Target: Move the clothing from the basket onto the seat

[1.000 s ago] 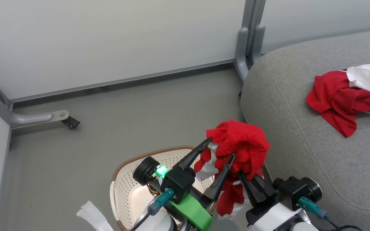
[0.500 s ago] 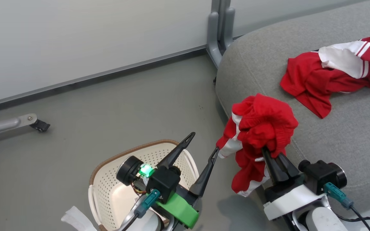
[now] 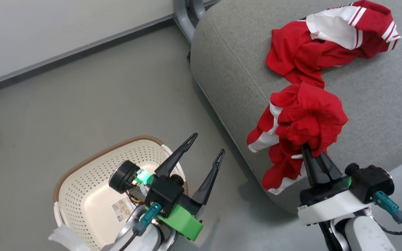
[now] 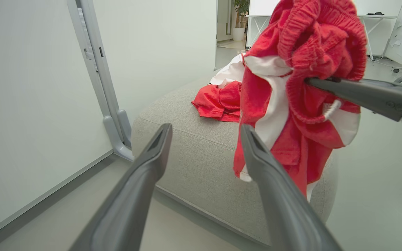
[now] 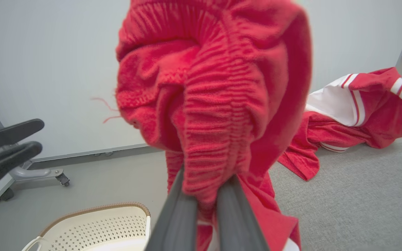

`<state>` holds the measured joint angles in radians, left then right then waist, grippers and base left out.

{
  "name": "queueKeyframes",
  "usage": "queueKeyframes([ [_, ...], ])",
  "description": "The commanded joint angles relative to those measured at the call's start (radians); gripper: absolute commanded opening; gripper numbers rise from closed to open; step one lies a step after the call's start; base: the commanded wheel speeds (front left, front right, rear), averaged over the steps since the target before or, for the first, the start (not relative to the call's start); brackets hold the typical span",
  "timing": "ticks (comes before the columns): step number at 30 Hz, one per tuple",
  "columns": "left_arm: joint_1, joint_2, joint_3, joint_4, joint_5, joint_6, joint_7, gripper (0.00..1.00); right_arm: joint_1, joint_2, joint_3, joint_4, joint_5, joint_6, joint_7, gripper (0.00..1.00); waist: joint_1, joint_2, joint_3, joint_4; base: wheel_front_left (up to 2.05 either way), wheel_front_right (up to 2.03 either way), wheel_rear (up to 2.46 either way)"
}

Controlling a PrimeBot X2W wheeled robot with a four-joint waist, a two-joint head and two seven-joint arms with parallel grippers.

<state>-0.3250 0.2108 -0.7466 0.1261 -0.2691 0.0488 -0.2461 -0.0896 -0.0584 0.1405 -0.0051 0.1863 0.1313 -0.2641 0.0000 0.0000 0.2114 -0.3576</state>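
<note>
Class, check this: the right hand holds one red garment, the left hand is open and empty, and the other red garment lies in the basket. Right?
Wrong in one respect: the other red garment lies on the seat, not in the basket, as the head view shows. The rest stands.

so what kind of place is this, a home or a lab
Probably an office or lab space, not a home: white partition panels on grey wheeled feet, a smooth grey floor, and white desks beyond the seat.

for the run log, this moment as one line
right gripper: shut on held garment, at seat edge | left gripper: open, free | other garment: on seat | basket: no clothing seen
</note>
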Motion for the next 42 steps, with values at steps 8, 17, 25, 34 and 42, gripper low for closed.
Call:
queueKeyframes([
  [8, -0.065, 0.049, -0.007, -0.067, 0.038, -0.005, 0.053, 1.0, -0.156, 0.007, -0.1, -0.016, 0.055, -0.001, -0.001, 0.0, 0.0, 0.0, 0.231, -0.031, 0.0, 0.0, 0.0],
  [17, -0.156, 0.084, -0.015, -0.12, 0.086, -0.021, 0.087, 1.0, -0.477, -0.053, -0.299, 0.017, 0.128, -0.001, -0.001, 0.0, 0.0, 0.0, 0.445, 0.081, 0.0, 0.0, 0.0],
  [25, -0.211, 0.102, -0.03, -0.143, 0.127, -0.033, 0.091, 1.0, -0.801, -0.249, -0.395, 0.228, 0.182, -0.001, -0.001, 0.0, 0.0, 0.0, 0.549, 0.147, 0.0, 0.0, 0.0],
  [34, -0.243, 0.071, -0.048, -0.121, 0.127, -0.034, 0.073, 1.0, -0.976, -0.415, -0.484, 0.609, 0.167, -0.001, 0.013, 0.0, 0.0, 0.0, 0.589, 0.204, 0.0, 0.0, 0.0],
  [42, -0.233, 0.068, -0.042, -0.083, 0.127, -0.004, 0.054, 1.0, -0.909, -0.416, -0.52, 0.702, 0.105, -0.001, -0.002, 1.0, 0.0, 0.0, 0.535, 0.214, 0.0, 0.0, 0.0],
])
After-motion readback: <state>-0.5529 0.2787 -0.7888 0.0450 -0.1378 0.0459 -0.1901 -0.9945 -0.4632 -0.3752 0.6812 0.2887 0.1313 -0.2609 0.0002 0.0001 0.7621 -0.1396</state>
